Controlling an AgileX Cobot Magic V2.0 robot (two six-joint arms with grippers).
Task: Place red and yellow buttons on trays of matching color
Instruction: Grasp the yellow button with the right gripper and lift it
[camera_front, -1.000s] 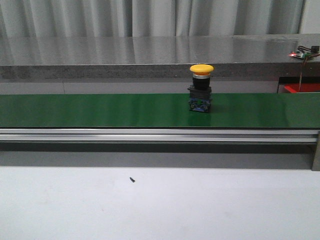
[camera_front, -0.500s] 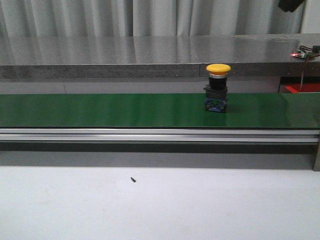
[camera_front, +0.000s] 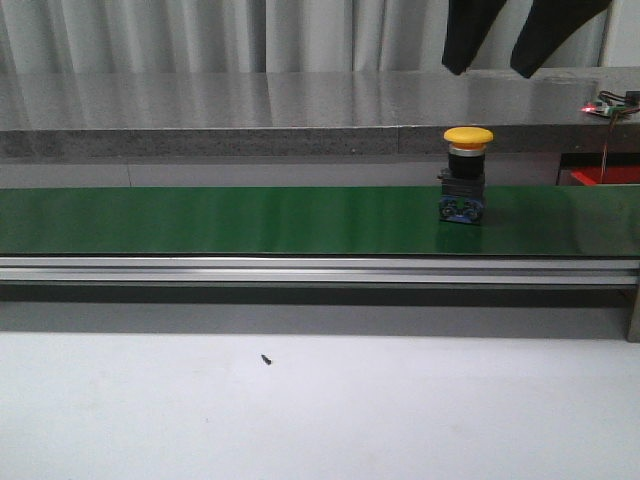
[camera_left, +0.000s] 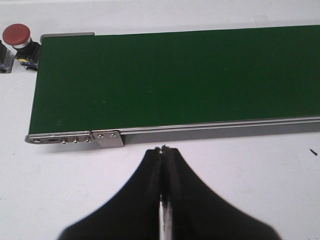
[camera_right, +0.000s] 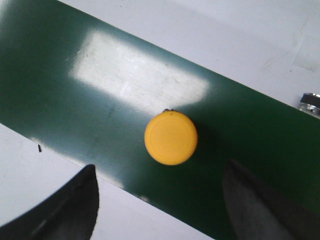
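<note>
Hovering right pincer (camera_right: 160, 200) spread above yellow button (camera_right: 171, 138), left pincer (camera_left: 163, 155) pressed together

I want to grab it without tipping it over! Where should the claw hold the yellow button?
Probably from straight above, closing on the black body under the cap. The yellow button stands upright on the green belt, its wide round cap on top. The right claw is open, one finger on each side of the cap.

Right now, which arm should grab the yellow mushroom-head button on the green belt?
Right. The right gripper hangs open above the yellow mushroom-head button; the left gripper is shut near the green belt's far end.
</note>
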